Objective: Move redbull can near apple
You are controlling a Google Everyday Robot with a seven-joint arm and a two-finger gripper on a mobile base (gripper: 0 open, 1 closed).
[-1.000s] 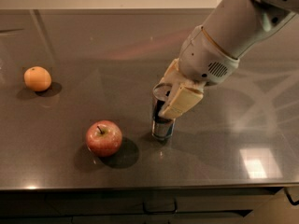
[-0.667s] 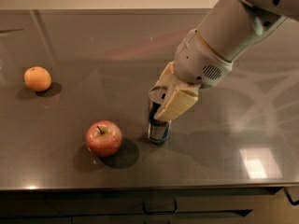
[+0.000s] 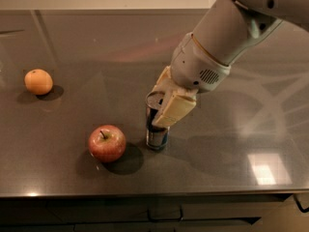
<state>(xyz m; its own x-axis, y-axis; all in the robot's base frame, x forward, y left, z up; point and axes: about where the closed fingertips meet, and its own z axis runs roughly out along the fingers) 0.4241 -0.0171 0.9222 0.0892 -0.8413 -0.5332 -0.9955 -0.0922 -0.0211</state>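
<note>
The redbull can [image 3: 156, 133] stands upright on the dark countertop [image 3: 96, 47], just right of the red apple [image 3: 106, 143], a small gap between them. My gripper [image 3: 166, 104] reaches down from the upper right, with its cream fingers [image 3: 175, 109] on either side of the can's upper part, starting to open. The fingers hide part of the can's top and right side.
A small orange fruit [image 3: 38, 81] sits at the left of the countertop. The counter's front edge [image 3: 145, 196] runs just below the apple and can, with dark drawers under it. My white arm [image 3: 227, 37] fills the upper right.
The gripper and the can have shifted left, closer to the apple. The apple and the orange fruit have not moved.
</note>
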